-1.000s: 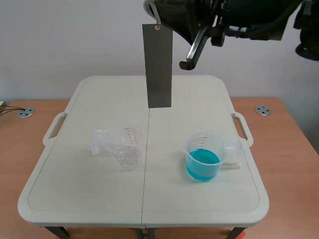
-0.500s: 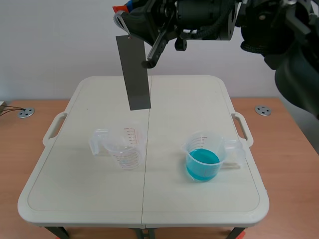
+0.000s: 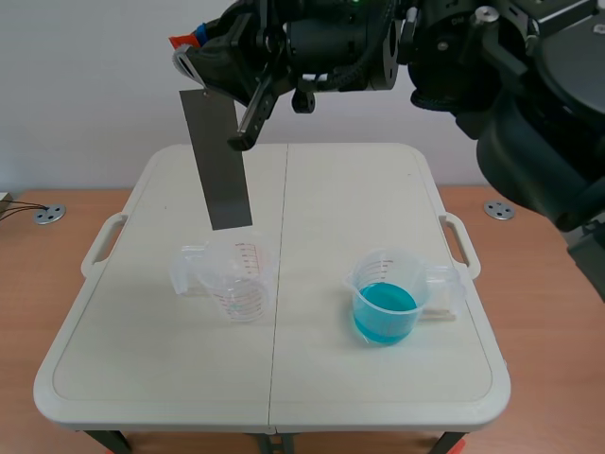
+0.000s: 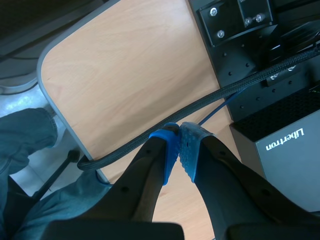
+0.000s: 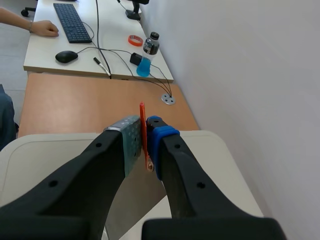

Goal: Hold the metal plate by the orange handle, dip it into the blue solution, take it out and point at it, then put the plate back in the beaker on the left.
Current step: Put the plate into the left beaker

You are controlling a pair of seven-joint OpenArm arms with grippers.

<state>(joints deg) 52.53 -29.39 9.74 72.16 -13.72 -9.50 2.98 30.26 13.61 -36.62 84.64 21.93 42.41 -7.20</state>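
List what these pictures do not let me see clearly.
Scene view: the right gripper covers most of the orange handle.
Scene view: whether the lower edge of the metal plate hangs over the left beaker or behind it; depth is unclear.
Scene view: the left beaker's red scale is too small to read.
Right wrist view: the gripper hides part of the plate; both beakers are outside it.

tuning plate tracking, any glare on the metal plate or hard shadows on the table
Scene view: metal plate dark grey, no glare; only faint soft shadows by the left beaker and the blue-solution beaker. Right wrist view: orange handle in the right claw evenly lit.
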